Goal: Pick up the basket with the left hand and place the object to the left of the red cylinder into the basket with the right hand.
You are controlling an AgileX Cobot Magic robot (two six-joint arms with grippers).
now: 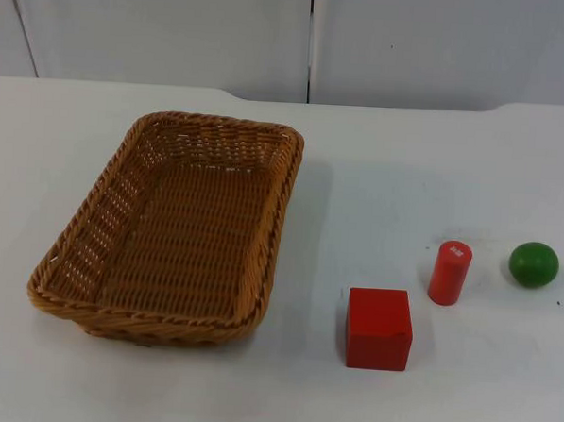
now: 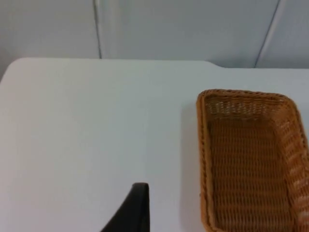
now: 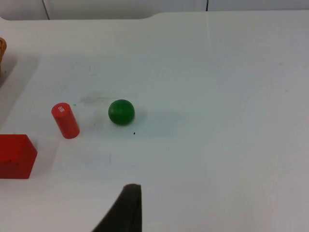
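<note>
The red cube [image 1: 379, 328] sits nearest the table's [image 1: 474, 164] front edge, right of the middle. Just behind it to the right the red cylinder [image 1: 449, 272] stands upright, then the green ball [image 1: 533, 264], apart. The basket [image 1: 69, 299] lies on the left half. For the left gripper [image 2: 136, 203] and the right gripper [image 3: 129, 203], I cannot tell whether they are released or clenched.

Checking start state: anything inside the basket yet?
No. The basket holds only its bare woven floor. The red cube, red cylinder and green ball are on the table. Whatever is under the basket is hidden.
</note>
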